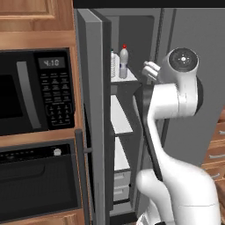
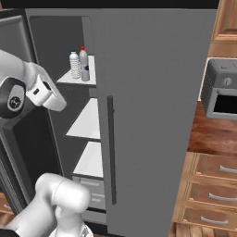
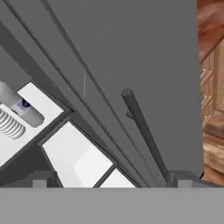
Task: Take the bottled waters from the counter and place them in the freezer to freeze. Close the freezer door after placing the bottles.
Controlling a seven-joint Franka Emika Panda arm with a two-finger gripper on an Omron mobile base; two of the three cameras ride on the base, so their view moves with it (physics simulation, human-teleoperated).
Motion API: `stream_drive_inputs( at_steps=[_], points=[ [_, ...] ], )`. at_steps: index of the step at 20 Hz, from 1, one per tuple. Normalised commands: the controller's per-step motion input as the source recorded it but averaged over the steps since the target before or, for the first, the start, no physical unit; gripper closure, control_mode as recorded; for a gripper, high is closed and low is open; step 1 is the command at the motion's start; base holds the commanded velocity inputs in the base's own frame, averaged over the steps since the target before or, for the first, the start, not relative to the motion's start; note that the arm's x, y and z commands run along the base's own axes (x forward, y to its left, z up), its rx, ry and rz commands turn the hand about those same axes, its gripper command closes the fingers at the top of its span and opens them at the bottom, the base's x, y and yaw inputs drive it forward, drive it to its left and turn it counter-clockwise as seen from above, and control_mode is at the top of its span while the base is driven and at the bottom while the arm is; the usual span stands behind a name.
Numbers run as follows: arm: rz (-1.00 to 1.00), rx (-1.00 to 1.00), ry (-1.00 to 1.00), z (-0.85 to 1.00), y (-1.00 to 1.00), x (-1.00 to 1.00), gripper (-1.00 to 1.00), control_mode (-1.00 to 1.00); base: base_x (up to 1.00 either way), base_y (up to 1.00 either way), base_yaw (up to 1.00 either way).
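The freezer [image 2: 78, 120] stands open, its door [image 1: 94, 110] swung out to the left beside the microwave [image 1: 37, 90]. Both bottles stand upright on the top white shelf [image 2: 78, 78], touching or nearly so: the red-capped bottle [image 2: 84, 64] on the right and the teal-capped bottle [image 2: 74, 65] just left of it. In the left base view the red-capped one [image 1: 124, 62] is in front and the other is partly hidden behind the door edge. The lower shelves [image 2: 88, 122] are bare.

The arm [image 1: 176, 101] is raised in front of the opening, its hand near the top shelf but apart from the bottles. The gripper [image 3: 109, 186] has its jaws spread wide and holds nothing; its tips show at the bottom of the hand view, with the right door's bar handle [image 3: 144, 135] between them and the bottles [image 3: 17, 113] at the left edge. Drawers [image 2: 210, 190] sit to the right of the fridge.
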Motion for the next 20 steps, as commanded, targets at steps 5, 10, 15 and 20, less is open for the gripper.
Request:
stream_drive_inputs(
  at_steps=[5, 10, 15, 20],
  points=[
    [0.0, 0.06, -0.22, -0.77, -0.76, -0.88, -1.0, -1.0, 0.0, 0.0, 0.0],
    [0.01, 0.0, -0.06, -0.2, -0.25, -0.08, -1.0, 1.0, -0.35, 0.01, 0.05],
    [0.0, 0.0, 0.0, 0.0, 0.0, 0.0, -1.0, 1.0, -1.0, 0.19, 0.07],
    [0.0, 0.0, 0.0, 0.0, 0.0, 0.0, -1.0, 1.0, -0.83, 0.29, 0.04]
  ],
)
